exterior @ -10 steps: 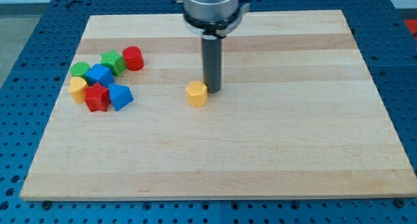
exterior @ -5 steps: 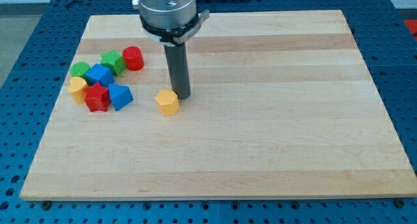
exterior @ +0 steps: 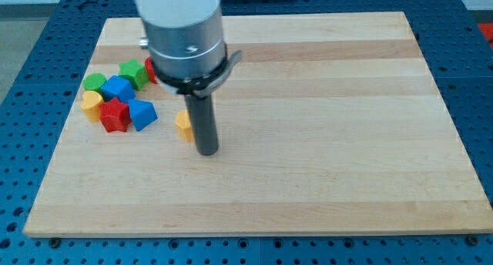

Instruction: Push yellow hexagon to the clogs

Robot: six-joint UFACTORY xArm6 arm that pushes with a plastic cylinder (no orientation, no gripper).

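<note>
The yellow hexagon [exterior: 182, 125] lies on the wooden board [exterior: 323, 142], left of centre, partly hidden by the rod. My tip [exterior: 207, 151] is down on the board just right of and below the hexagon, touching or almost touching it. To the view's left lies a cluster of blocks: a green block [exterior: 95, 82], a blue block [exterior: 118, 88], a green block [exterior: 133, 72], a red block [exterior: 150, 70] mostly hidden behind the arm, a yellow block [exterior: 92, 105], a red block [exterior: 115, 115] and a blue block [exterior: 142, 114].
The board's left edge [exterior: 69, 119] runs close to the cluster. Blue perforated table [exterior: 23, 103] surrounds the board.
The yellow hexagon has been pushed to the view's left and slightly down, toward the cluster. My tip has moved left and down, now lower right of the hexagon.
</note>
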